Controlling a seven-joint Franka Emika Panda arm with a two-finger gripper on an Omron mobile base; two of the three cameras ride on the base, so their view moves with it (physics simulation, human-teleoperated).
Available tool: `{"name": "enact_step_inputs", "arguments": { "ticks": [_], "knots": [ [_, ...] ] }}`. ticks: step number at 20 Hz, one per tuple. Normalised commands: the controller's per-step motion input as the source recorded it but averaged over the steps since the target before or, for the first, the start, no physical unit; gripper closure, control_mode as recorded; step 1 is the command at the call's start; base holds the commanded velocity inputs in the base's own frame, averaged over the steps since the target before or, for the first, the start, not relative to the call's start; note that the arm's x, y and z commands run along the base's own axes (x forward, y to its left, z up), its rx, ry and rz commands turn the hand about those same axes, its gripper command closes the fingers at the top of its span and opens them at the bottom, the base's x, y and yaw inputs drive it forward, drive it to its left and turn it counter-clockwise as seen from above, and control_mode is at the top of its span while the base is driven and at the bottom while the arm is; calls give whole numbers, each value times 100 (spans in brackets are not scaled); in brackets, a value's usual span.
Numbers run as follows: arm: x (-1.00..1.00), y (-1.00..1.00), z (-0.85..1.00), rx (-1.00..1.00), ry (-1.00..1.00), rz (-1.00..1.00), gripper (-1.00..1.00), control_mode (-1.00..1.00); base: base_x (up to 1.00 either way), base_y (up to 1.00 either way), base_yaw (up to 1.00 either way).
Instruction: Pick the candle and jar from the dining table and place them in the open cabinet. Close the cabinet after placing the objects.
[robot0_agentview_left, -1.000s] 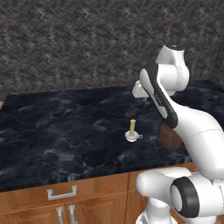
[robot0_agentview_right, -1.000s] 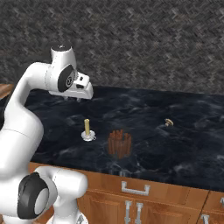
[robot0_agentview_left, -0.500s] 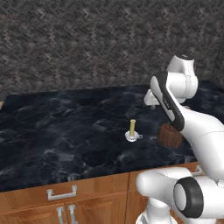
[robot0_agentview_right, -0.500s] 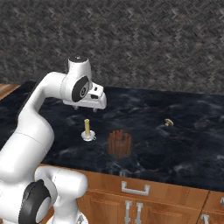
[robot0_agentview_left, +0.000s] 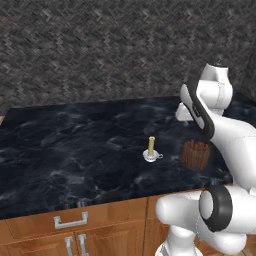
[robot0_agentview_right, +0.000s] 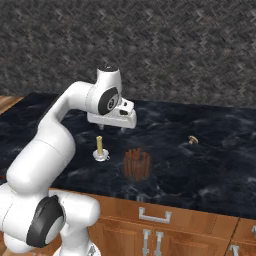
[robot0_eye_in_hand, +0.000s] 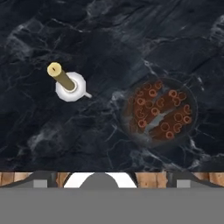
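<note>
On the black marble dining table (robot0_agentview_left: 75, 150) the yellow candle (robot0_agentview_left: 151, 148) stands upright in its small white holder. The brown jar (robot0_agentview_left: 196, 154) sits just to its right, apart from it. My gripper (robot0_agentview_right: 112, 127) hangs open above the table, between the two, touching neither. From above, the hand view looks down on the candle (robot0_eye_in_hand: 65, 83) at the left and into the jar (robot0_eye_in_hand: 158, 114) at the right, with my fingertips (robot0_eye_in_hand: 40, 179) wide apart and nothing between them. No open cabinet is in view.
A small gold object (robot0_agentview_right: 192, 139) lies on the table right of the jar (robot0_agentview_right: 136, 164). Below the table's front edge are wood drawers with silver handles (robot0_agentview_right: 155, 216). A dark patterned wall (robot0_agentview_left: 100, 50) backs the table.
The arm has swung right and down over the table, bringing the hand closer above the candle and jar. The jaws have spread wider. Candle and jar have not moved.
</note>
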Motion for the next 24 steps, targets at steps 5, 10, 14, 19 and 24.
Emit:
{"name": "enact_step_inputs", "arguments": {
  "ticks": [5, 10, 14, 19, 24],
  "knots": [
    [18, -36, -22, 0, 12, -2, -100, -100, 0, 0, 0],
    [2, -11, -38, 0, 0, 0, -100, -100, 0, 0, 0],
    [19, 0, -25, 0, 0, 0, -100, -100, 0, 0, 0],
    [14, 0, -13, 0, 3, 0, -100, -100, 0, 0, 0],
    [25, 0, -9, 0, 4, 0, -100, -100, 0, 0, 0]
  ]
}}
